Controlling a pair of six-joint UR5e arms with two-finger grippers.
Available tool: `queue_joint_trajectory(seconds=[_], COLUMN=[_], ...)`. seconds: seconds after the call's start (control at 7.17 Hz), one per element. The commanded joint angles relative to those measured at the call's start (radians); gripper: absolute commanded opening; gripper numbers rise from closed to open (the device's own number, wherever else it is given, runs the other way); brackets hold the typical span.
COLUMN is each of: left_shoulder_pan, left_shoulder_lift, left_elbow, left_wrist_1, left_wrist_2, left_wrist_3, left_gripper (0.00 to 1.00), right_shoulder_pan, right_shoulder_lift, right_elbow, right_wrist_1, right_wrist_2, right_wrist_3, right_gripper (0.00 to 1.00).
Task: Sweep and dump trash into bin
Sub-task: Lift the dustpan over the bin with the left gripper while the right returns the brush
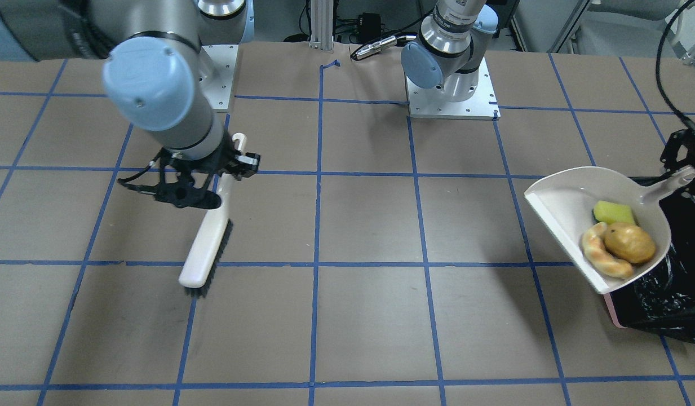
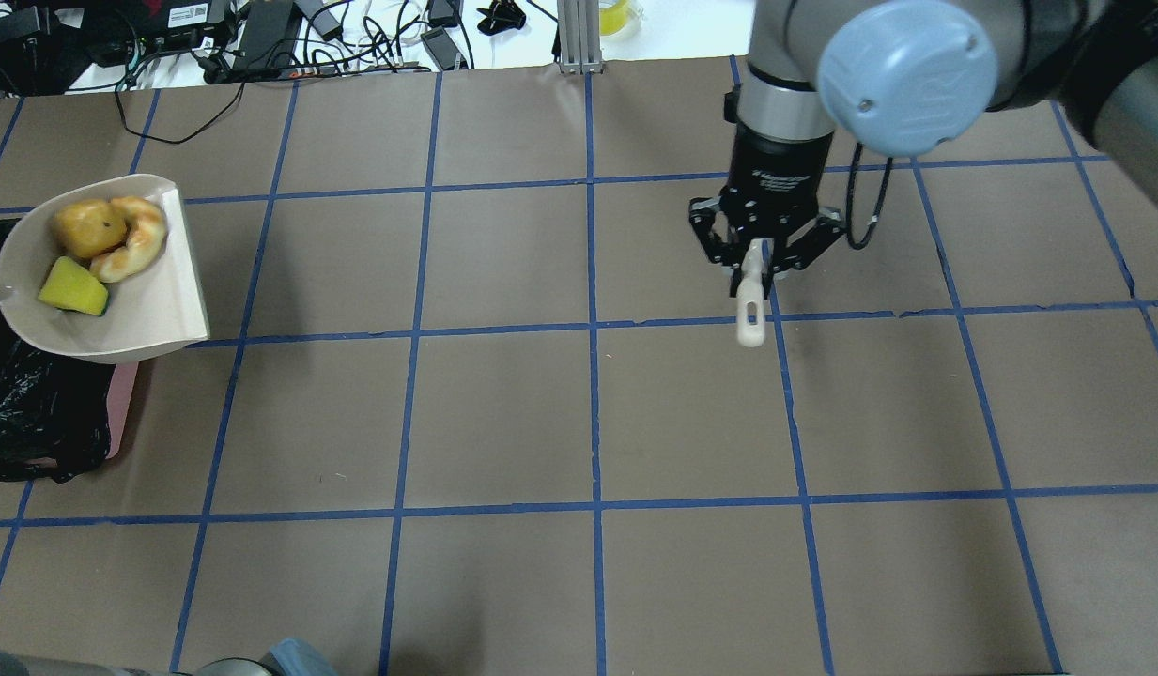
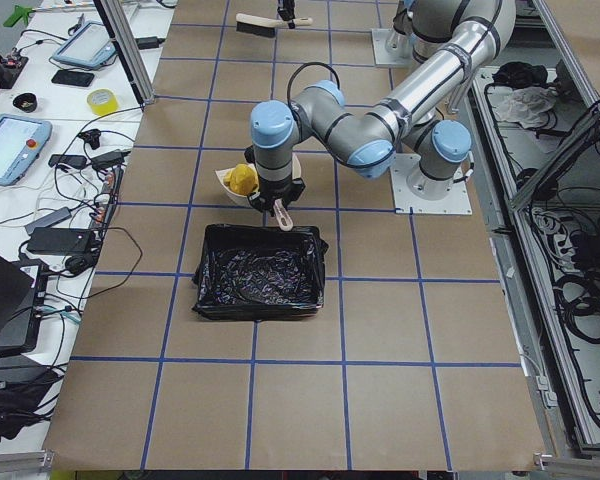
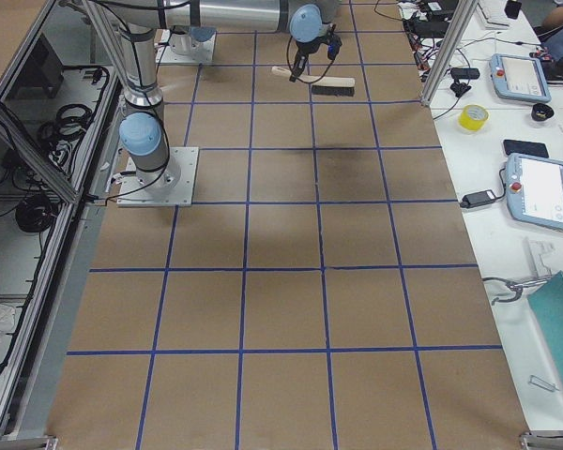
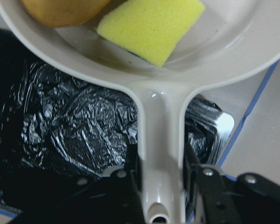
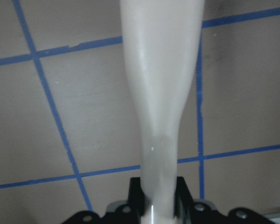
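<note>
Three trash items (image 1: pixel 629 243); one dustpan (image 1: pixel 562 198); one bin (image 1: pixel 671 299); one brush (image 1: pixel 204 254).

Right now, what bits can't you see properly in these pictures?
- Bristles of the brush: overhead view, hidden under the right arm.
- The bin: overhead view, cut by the left edge, partly covered by the dustpan.
- The bread piece: left wrist view, beyond the top edge.
- The left fingers: overhead view, outside the left edge.
</note>
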Motion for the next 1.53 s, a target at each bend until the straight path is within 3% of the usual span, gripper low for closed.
queue_joint_trajectory(seconds=[0.0, 0.42, 0.56, 0.7, 0.84, 1.12, 1.39], left_shoulder_pan=[0.123, 0.132, 0.110, 0.068, 0.023, -0.135, -0.135], left_shoulder_lift=[-0.045, -0.145, -0.168, -0.191, -0.190, -0.139, -0.130], left_elbow=[0.088, 0.266, 0.273, 0.250, 0.162, 0.104, 0.052], left_wrist_1=[-0.014, -0.001, 0.089, 0.243, 0.433, 0.473, 0.542], left_wrist_2=[0.068, 0.414, 0.495, 0.531, 0.595, 0.743, 0.752], left_wrist_3=[0.004, 0.224, 0.313, 0.347, 0.350, 0.341, 0.324], left_gripper=[0.00, 0.00, 0.00, 0.00, 0.00, 0.00, 0.00], right_shoulder_pan=[-0.169, -0.238, -0.287, -0.326, -0.346, -0.366, -0.366], right_shoulder_lift=[0.028, 0.103, 0.111, 0.137, 0.152, 0.192, 0.223], right_elbow=[0.016, 0.046, 0.049, 0.056, 0.059, 0.064, 0.069], right_wrist_1=[-0.031, -0.164, -0.166, -0.177, -0.209, -0.237, -0.269], right_wrist_2=[-0.100, -0.202, -0.215, -0.206, -0.209, -0.204, -0.213], right_wrist_3=[-0.186, -0.368, -0.436, -0.443, -0.508, -0.522, -0.521], right_gripper=[0.00, 0.00, 0.00, 0.00, 0.00, 0.00, 0.00])
